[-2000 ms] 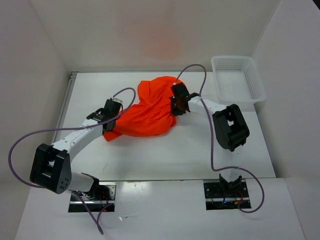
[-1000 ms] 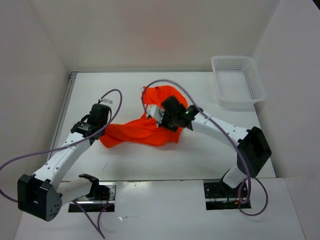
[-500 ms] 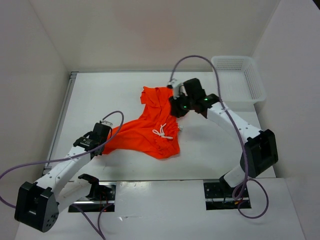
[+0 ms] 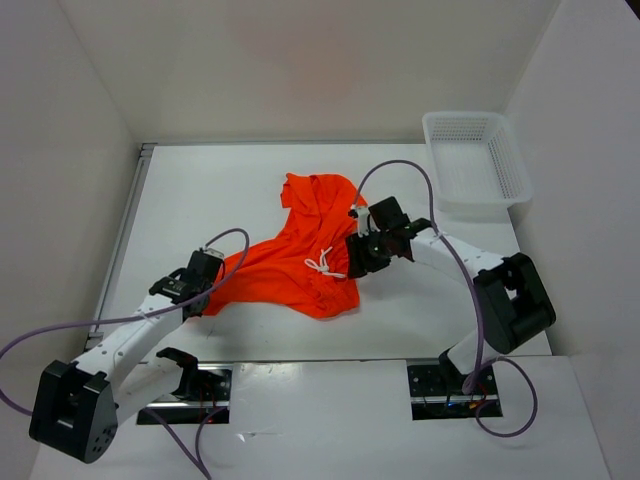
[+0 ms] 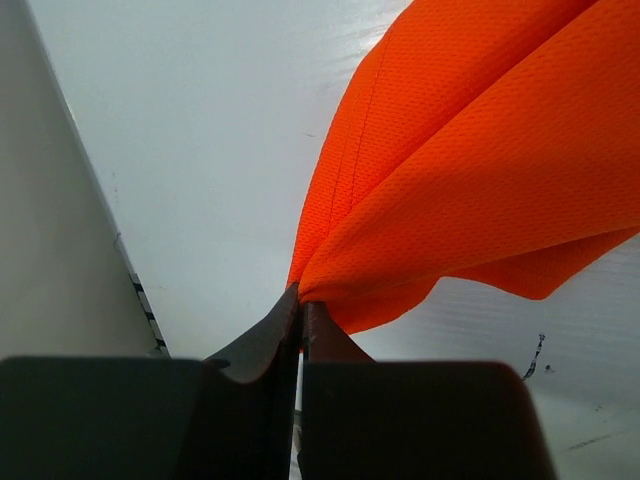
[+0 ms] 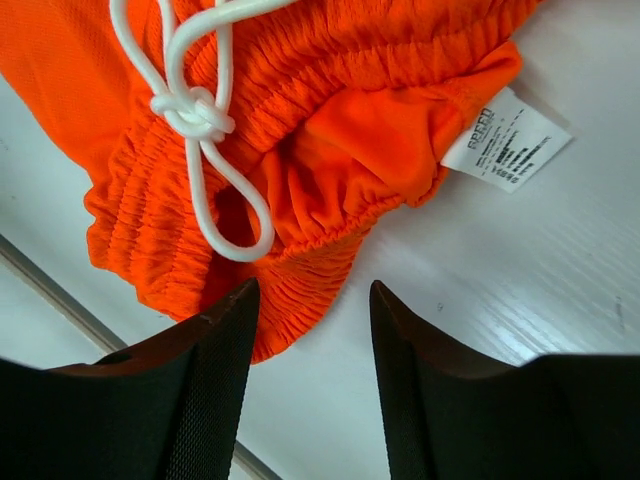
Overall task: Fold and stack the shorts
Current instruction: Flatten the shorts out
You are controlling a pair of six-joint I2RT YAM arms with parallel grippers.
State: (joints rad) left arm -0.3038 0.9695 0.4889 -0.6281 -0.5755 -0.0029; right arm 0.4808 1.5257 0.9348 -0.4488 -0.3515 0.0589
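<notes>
In the last half second the right gripper (image 4: 355, 262) has left the far part of the shorts (image 4: 290, 265) and has come down toward the near side. Its jaws now stand open, holding nothing, just over the gathered waistband (image 6: 300, 240). The white drawstring (image 6: 195, 112) and a small sewn label (image 6: 507, 140) lie directly in front of it. The left gripper (image 4: 207, 293) has hardly moved in this time. Its jaws are closed on a corner of the fabric (image 5: 300, 310), and the cloth runs away from them in a taut fold. A second ago the shorts were a twisted bundle between the two arms. Now they lie more opened in the middle of the tabletop (image 4: 220, 190), front side up, although the far leg is still crumpled. The basket (image 4: 516, 160) stands well apart at the far right. I judge that the spreading is only partly done. The right arm seems to prepare a new grasp at the waistband, so that both arms can pull the garment flat before any fold.
</notes>
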